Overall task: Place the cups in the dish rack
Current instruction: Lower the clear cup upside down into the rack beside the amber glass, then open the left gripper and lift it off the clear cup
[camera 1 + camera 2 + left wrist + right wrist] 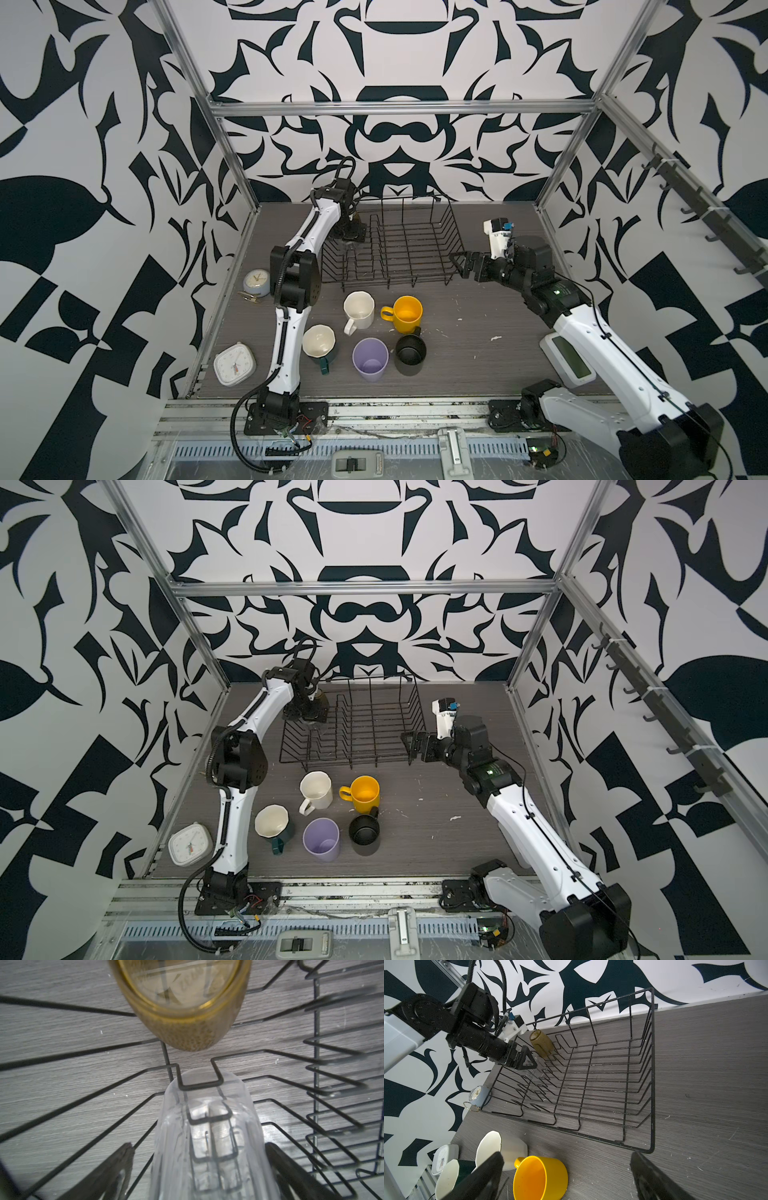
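Observation:
The black wire dish rack (386,278) (353,759) (652,1068) stands at the back of the table. An amber tumbler (187,1022) (542,1044) leans in its far left corner. Beside it a clear tumbler (207,1136) (534,1071) sits over the prongs. My left gripper (198,1145) (351,239) straddles the clear tumbler, open, with a gap showing at one finger. My right gripper (566,1155) (459,262) hangs open and empty by the rack's right end. On the table in front stand a cream mug (358,309), yellow mug (408,313) (539,1178), dark-green mug (319,345), lilac tumbler (370,358) and black mug (410,353).
A round clock (257,281) (478,1095) sits left of the rack, behind the left arm's elbow. A square clock (233,364) lies at the table's front left edge. Aluminium frame posts (232,158) stand at the back corners.

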Available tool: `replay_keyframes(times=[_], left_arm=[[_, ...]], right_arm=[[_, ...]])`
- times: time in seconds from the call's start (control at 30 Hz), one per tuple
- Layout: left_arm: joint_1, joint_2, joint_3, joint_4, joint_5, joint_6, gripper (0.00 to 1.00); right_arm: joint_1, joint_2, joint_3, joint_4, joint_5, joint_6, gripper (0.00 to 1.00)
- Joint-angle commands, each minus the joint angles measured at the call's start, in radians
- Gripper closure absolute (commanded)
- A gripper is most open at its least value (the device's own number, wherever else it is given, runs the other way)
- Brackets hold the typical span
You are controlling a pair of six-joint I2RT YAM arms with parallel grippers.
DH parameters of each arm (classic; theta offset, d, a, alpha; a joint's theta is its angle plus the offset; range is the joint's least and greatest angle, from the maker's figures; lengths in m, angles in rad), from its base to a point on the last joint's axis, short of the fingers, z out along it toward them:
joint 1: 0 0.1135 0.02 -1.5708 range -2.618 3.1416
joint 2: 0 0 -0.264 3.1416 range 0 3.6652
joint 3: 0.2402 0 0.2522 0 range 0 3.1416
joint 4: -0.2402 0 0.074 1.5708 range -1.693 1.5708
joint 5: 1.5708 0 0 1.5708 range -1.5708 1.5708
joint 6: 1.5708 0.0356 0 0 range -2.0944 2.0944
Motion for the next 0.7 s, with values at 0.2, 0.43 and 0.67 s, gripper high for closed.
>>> replay_keyframes(times=[0.2,0.43,0.67], left_arm=[[0.007,-0.176,-0.092,0.107,-0.004,-0.03,0.01],[0.007,-0.29,-0.169,0.174,-0.022,-0.066,0.01],[0.008,-0.558,-0.401,0.251,-0.045,-0.119,0.0]], right_arm=[[-0.003,-0.008,0.002,0.043,-0.006,0.006,0.02],[-0.003,-0.012,-0.003,0.041,-0.006,0.006,0.02],[-0.003,0.007,-0.003,0.044,0.003,0.004,0.02]])
